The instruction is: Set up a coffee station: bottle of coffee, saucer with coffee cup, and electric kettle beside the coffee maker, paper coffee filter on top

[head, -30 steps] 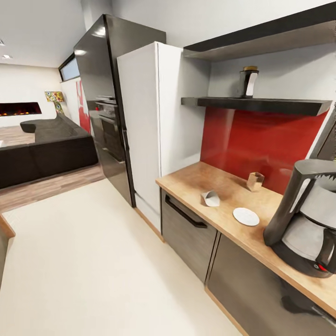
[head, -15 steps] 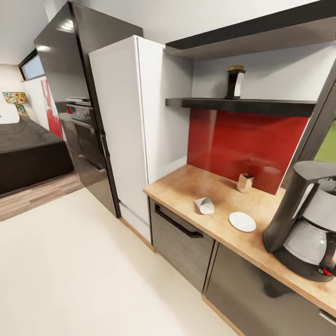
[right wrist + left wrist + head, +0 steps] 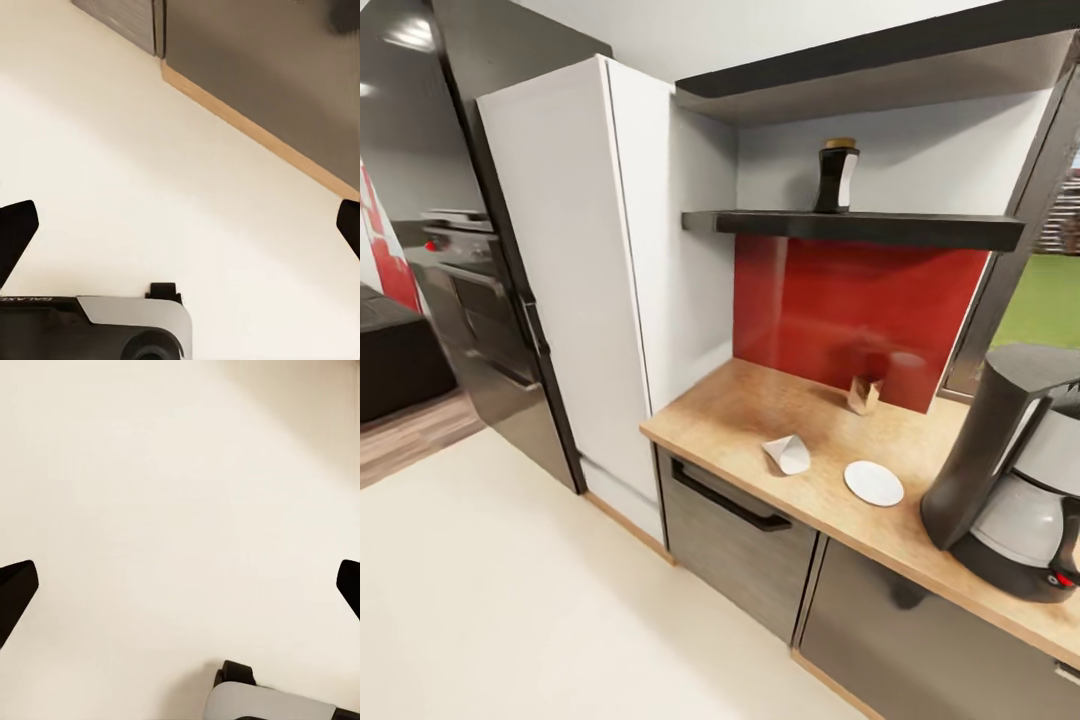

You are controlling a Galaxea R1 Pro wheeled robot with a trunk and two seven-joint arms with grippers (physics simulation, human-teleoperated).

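The black and grey coffee maker (image 3: 1015, 470) stands on the wooden countertop (image 3: 730, 410) at the right. A white saucer (image 3: 874, 483) lies left of it, and a white paper coffee filter (image 3: 788, 454) lies further left. A small tan coffee cup (image 3: 863, 395) sits by the red backsplash. The dark bottle of coffee (image 3: 836, 177) stands on the black shelf (image 3: 920, 228) above. My left gripper (image 3: 180, 585) hangs open over bare cream floor. My right gripper (image 3: 180, 225) is open too, above floor near the cabinet base. No electric kettle is in view.
A tall white cabinet (image 3: 575, 270) and a black oven column (image 3: 450, 250) stand left of the counter. Grey cabinet fronts (image 3: 735, 530) with a black handle run below it. A window (image 3: 1050, 290) shows grass at the right. Cream floor (image 3: 490, 600) spreads in front.
The head camera has swung right and closer to the counter: the living room and sofa have slid out at the left, and a window has come in at the right. The counter's objects stay put.
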